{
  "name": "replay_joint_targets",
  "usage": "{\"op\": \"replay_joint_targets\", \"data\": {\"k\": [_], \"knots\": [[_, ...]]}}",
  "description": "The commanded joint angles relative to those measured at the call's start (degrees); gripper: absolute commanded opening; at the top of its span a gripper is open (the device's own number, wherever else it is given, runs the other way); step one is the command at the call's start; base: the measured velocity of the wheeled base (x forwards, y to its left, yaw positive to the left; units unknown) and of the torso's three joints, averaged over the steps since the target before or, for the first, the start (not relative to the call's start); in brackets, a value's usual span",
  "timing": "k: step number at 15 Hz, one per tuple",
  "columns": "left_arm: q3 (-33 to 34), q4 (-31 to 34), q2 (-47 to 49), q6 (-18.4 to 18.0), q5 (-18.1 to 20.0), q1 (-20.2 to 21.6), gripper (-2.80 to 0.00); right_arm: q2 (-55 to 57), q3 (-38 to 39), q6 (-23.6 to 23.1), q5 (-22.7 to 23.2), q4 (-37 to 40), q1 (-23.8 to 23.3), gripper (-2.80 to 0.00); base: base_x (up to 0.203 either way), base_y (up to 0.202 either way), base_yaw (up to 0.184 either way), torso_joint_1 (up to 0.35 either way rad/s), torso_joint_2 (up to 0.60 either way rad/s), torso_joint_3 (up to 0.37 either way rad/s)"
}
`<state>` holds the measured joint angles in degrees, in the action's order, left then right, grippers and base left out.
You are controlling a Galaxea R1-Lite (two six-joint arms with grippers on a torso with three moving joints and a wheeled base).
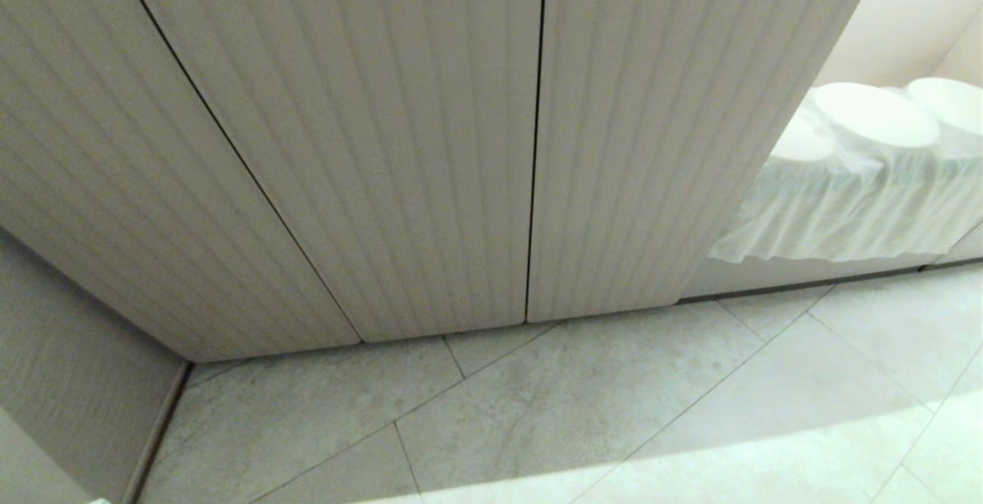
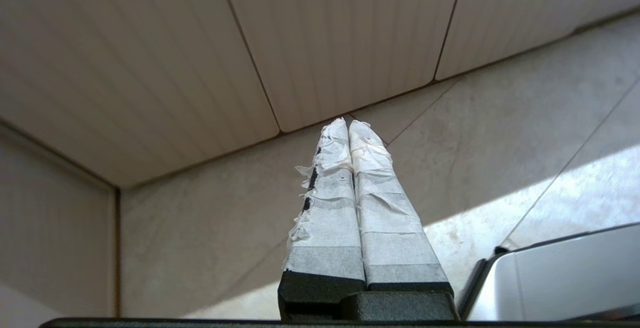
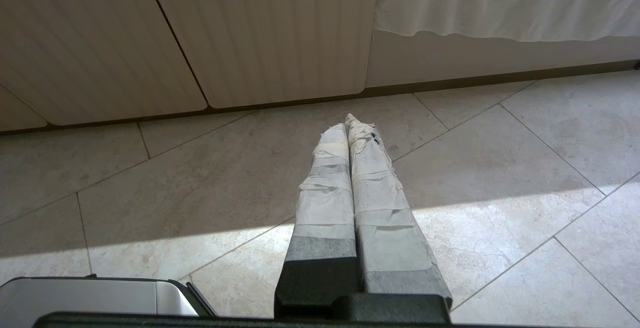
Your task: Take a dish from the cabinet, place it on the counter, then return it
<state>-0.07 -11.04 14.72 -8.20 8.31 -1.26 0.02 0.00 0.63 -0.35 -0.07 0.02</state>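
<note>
now both tools [image 2: 348, 124] [image 3: 347, 120] shut, cabinet [image 1: 384, 143] doors closed.

A pale stone-look tiled floor [image 1: 584, 412] with thin grout lines running on the diagonal carries everything here. The cabinet [image 1: 384, 143] stands directly on it, its ribbed, round-cornered doors shut and reaching almost down to the tiles. A bright band of sunlight crosses the near tiles. Beside the cabinet, a shelf [image 1: 776, 277] in an open niche bears a draped white cloth [image 1: 852, 212].
</note>
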Motion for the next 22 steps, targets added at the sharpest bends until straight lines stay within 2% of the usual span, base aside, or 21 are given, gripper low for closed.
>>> {"op": "replay_joint_targets", "data": {"k": [1, 5, 8, 9, 22], "knots": [[0.1, 1.9, -7.3, 3.0, 0.1, 1.2, -2.80, 0.0, 0.0, 0.1, 0.0, 0.0, 0.1, -2.80, 0.000, 0.000, 0.000, 0.000, 0.00, 0.000], [0.1, 2.6, -14.7, 10.4, -0.5, 1.3, -2.80, 0.0, 0.0, 0.0, 0.0, 0.0, 0.1, -2.80, 0.000, 0.000, 0.000, 0.000, 0.00, 0.000], [0.1, 7.7, -14.7, 11.9, -8.9, 1.4, -2.80, 0.0, 0.0, 0.0, 0.0, 0.0, 0.1, -2.80, 0.000, 0.000, 0.000, 0.000, 0.00, 0.000], [0.1, 9.7, -14.7, 12.7, -10.6, 1.4, -2.80, 0.0, 0.0, 0.0, 0.0, 0.0, 0.1, -2.80, 0.000, 0.000, 0.000, 0.000, 0.00, 0.000], [0.1, 9.6, -14.7, 12.9, -10.6, 1.4, -2.80, 0.0, 0.0, 0.0, 0.0, 0.0, 0.1, -2.80, 0.000, 0.000, 0.000, 0.000, 0.00, 0.000]]}}
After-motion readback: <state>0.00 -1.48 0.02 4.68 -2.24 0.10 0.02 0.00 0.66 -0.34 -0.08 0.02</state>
